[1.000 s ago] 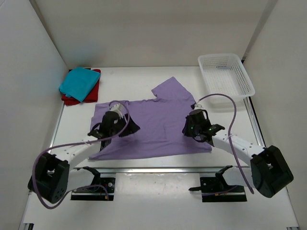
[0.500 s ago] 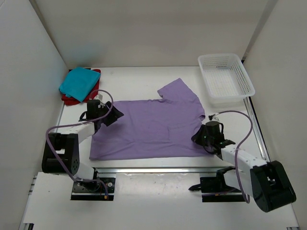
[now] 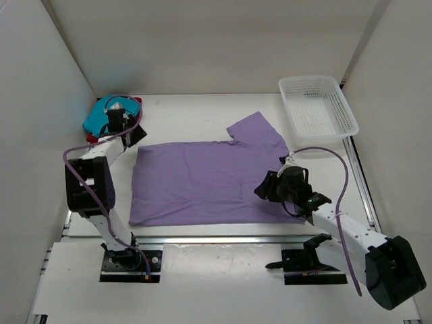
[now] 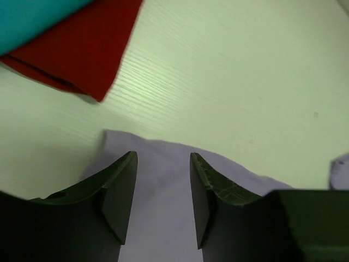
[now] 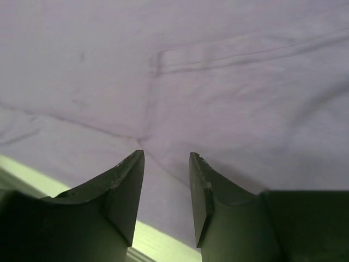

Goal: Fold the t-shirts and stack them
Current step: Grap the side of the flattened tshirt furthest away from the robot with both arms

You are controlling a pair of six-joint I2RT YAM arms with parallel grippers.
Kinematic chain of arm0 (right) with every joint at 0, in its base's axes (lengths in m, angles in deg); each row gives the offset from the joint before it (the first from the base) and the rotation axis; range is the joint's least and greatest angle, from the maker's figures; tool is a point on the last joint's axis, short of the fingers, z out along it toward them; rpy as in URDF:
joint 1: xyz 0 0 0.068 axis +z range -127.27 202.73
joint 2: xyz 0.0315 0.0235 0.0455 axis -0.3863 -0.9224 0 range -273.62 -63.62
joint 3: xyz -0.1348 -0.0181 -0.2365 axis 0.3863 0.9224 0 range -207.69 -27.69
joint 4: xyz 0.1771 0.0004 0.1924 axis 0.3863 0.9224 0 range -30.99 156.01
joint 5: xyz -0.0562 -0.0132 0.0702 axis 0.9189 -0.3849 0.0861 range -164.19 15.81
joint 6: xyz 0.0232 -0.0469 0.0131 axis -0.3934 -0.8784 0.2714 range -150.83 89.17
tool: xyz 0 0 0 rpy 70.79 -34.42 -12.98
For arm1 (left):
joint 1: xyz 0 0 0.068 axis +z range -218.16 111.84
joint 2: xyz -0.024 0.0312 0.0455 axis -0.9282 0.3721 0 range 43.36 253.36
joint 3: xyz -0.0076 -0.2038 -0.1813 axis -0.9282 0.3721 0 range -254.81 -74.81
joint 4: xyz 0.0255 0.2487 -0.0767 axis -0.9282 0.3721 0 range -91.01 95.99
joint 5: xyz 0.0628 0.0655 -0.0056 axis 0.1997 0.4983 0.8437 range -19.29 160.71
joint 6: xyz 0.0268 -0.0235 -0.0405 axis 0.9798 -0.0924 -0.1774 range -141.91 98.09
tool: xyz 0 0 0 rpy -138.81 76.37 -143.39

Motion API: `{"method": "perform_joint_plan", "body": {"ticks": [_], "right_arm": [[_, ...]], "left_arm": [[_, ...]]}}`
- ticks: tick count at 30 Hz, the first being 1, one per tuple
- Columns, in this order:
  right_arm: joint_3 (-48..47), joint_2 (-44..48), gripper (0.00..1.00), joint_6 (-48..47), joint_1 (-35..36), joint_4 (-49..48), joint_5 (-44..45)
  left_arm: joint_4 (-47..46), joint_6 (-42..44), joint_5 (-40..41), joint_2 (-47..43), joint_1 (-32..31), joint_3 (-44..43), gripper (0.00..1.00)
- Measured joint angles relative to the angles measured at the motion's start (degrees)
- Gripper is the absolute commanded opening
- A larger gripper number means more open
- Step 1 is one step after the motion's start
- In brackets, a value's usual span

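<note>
The lavender-purple t-shirt (image 3: 202, 179) lies spread flat across the middle of the white tabletop (image 3: 196, 115), with one sleeve (image 3: 256, 128) angled toward the upper right of the top view. In the upper left corner the folded teal-blue t-shirt (image 3: 96, 120) rests on the folded red t-shirt (image 4: 76, 49), just beyond the lavender shirt's upper left corner. The left claw (image 4: 163, 157) hangs over that corner. Its fingers are parted and released with nothing between them, and the cloth edge and bare tabletop show below. The right claw (image 5: 166, 155) sits low over the shirt's lower right area, near the hem. It is likewise released, with wrinkled purple cloth visible through the gap and a strip of tabletop at the lower left of its view. A white lattice basket (image 3: 324, 140) stands in the upper right, apart from the shirt.
</note>
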Motion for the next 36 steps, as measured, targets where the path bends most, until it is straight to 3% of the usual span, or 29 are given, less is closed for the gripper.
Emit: {"method": "perform_joint_plan", "body": {"ticks": [7,15,18,22,26,32,36], "right_arm": [[-0.1,-1.7,0.32,0.4,3.7,-2.5,-2.5],[-2.4,-4.8,0.33,-0.2,2.4,-2.6,-3.7],[-4.1,-6.2,0.33,-0.5,1.4,-3.2,-4.0],[-7.9,-11.9,0.32,-1.0,-1.3,-5.4,-4.3],[-17.7,-23.6,0.30,-2.5,-4.5,-6.4,-3.2],[-37.1,-41.8,0.38,-7.1,-8.1,-6.2,1.7],[-52.0,-53.0,0.35,-10.6,-10.4,-2.6,6.2]], "left_arm": [[7.3,6.4,5.6,8.5,0.4,-7.1,0.50],[10.5,8.7,6.8,12.6,0.2,-7.6,0.46],[10.8,8.9,7.0,12.8,0.2,-7.8,0.35],[10.9,8.6,7.1,12.9,0.2,-7.8,0.12],[10.0,8.7,7.8,12.9,0.2,-7.7,0.00],[8.1,10.0,10.9,12.4,-1.4,-7.3,0.00],[7.8,10.4,11.7,12.1,-2.3,-7.3,0.00]]}}
